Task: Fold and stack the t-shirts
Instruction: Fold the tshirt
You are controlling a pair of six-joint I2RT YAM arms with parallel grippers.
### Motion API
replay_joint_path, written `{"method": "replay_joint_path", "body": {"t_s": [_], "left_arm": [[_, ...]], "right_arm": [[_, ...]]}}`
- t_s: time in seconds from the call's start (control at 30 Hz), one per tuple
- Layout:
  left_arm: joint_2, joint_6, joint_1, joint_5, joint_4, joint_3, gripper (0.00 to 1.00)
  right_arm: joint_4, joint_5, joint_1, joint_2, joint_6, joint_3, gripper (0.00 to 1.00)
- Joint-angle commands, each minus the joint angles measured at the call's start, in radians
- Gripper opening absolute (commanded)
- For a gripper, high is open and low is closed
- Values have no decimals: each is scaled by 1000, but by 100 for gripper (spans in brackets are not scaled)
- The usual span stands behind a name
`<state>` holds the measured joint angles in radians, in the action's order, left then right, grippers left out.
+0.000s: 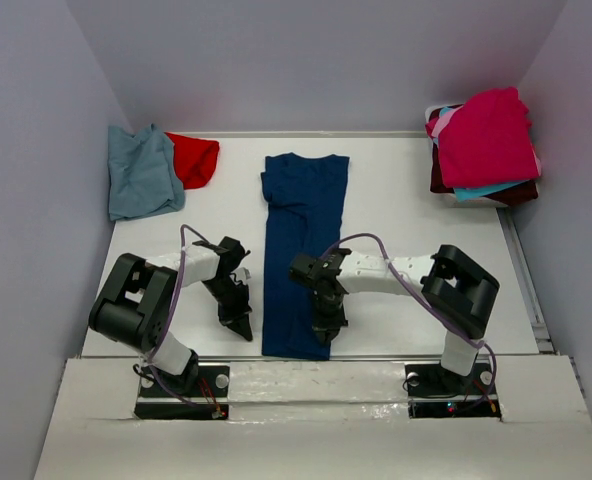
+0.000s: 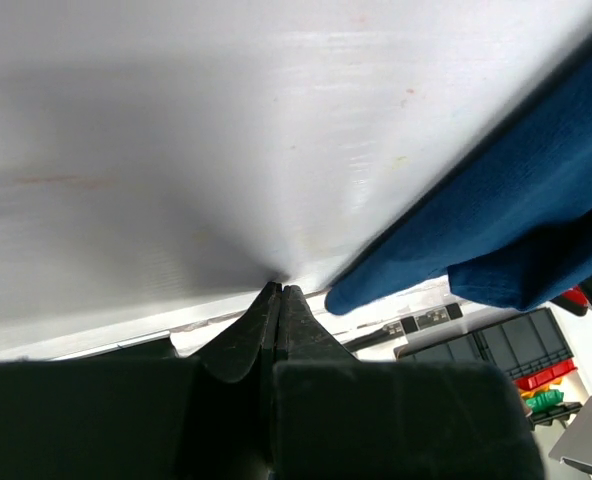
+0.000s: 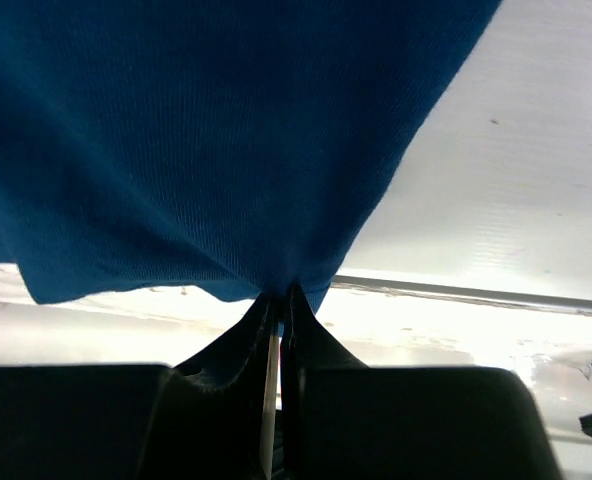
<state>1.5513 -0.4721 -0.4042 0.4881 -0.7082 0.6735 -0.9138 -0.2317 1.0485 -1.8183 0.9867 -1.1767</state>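
Note:
A navy t-shirt [image 1: 301, 220] lies folded into a long strip down the middle of the table [image 1: 416, 230]. My right gripper [image 1: 326, 330] is at its near right corner, shut on the hem, and in the right wrist view the navy cloth [image 3: 196, 130] bunches into the fingertips of that gripper [image 3: 284, 292]. My left gripper [image 1: 241, 325] is shut and empty, just left of the strip. The left wrist view has that gripper [image 2: 279, 288] with its tips on the bare table, apart from the navy cloth [image 2: 496, 200].
A blue-grey t-shirt [image 1: 141, 175] and a red t-shirt [image 1: 194, 158] lie crumpled at the back left. At the back right sits a pile with a magenta t-shirt [image 1: 488, 135] over turquoise [image 1: 481, 190] and maroon [image 1: 516, 193] ones. Walls close three sides.

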Motion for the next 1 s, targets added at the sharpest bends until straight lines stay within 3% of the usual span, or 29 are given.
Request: {"method": "replay_joint_path", "body": {"t_s": [0.0,0.4,0.53,0.6,0.7,0.97], "left_arm": [[0,9,1,-45,-7,-22,6],[-8,44,1,-19,-23,32,7],[-17,76,1,27,-33,75,38],[-25,89,-8,59,-28,81,43],[-30,96,-8,96,-11,71,48],[-20,98,-59,171,35,17,48]], "right_arm": [[-71,28,13,48,4,18,7],[-66,29,13,24,-6,-6,7],[-66,28,13,-7,-20,-34,7],[-66,26,13,-13,-25,-38,7],[-60,23,13,-16,-25,-34,7],[-45,14,13,-21,-23,-21,7]]}}
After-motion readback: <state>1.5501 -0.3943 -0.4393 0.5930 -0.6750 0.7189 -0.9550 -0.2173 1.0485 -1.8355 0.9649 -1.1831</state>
